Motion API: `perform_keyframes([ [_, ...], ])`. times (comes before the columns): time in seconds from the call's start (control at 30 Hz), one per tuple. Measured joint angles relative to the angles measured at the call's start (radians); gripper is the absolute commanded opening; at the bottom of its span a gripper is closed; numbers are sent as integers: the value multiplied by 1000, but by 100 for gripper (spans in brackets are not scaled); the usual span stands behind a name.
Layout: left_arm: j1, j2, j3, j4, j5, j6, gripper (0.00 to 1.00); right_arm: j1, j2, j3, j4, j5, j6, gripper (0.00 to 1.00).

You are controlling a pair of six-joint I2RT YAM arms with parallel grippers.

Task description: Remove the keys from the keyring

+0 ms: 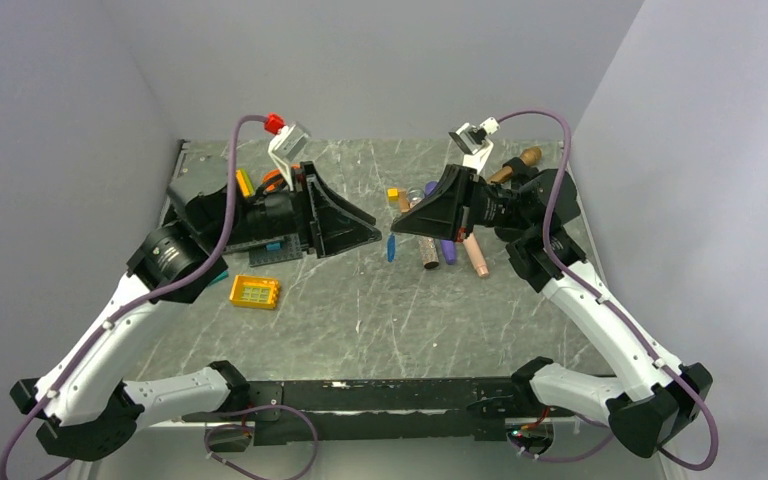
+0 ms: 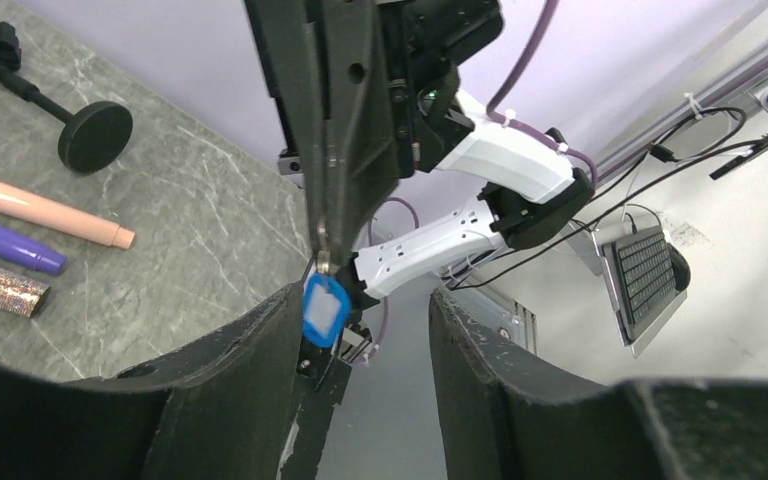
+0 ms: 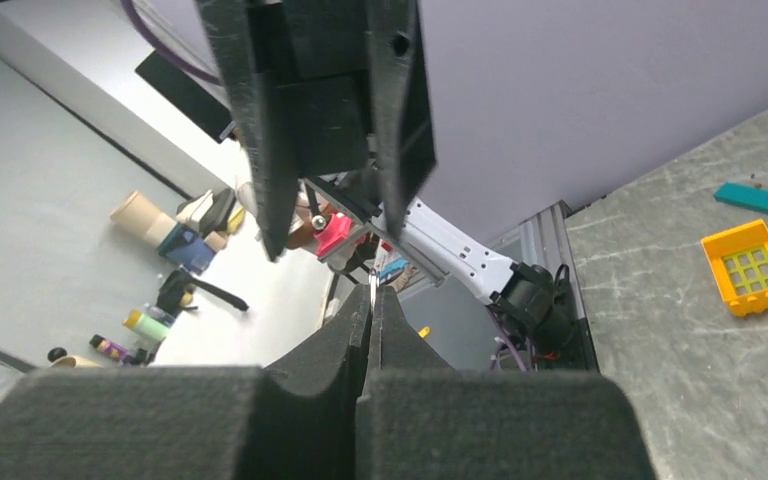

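Two robot arms reach toward each other over a grey marbled surface [image 1: 360,320], meeting tip to tip near its middle. The left gripper [image 1: 374,231] points right and the right gripper [image 1: 394,229] points left, with their tips just beside one another.

The keyring [image 2: 324,308], a tiny bright-blue oval loop with a pale centre, hangs from the tip of the right gripper. The right jaws are closed, and they pinch a thin silvery piece at the top of the keyring. In the right wrist view the two fingers are pressed flat together, with that sliver of metal poking out at their tips.

The left jaws are open with a clear gap between them, and they grip nothing. In the left wrist view the keyring sits at the mouth of that gap. It lies against the inner edge of the finger [image 2: 250,370] on the left of the picture, well apart from the other finger.

A yellow brick [image 1: 255,292] lies on the surface near the left arm. A pink pen [image 1: 476,257], a purple pen [image 1: 448,250] and a glittery tube [image 1: 429,252] lie together under the right arm.
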Motion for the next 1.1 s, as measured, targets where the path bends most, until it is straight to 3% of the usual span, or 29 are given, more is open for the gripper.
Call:
perform_keyframes([
  [0.53,-18,62,0,39,14,-8,37,0,4,30,49,-29,24,0],
  [0.63,-22,71,0,42,13,-8,27,0,9,30,50,-32,27,0],
  [0.77,-29,83,6,43,14,-10,2,0,13,30,54,-34,28,0],
  [0.8,-29,83,8,39,7,-6,0,-3,13,30,56,-36,35,0],
  [1.1,-43,105,82,-7,-13,10,0,-5,15,32,134,-27,80,0],
])
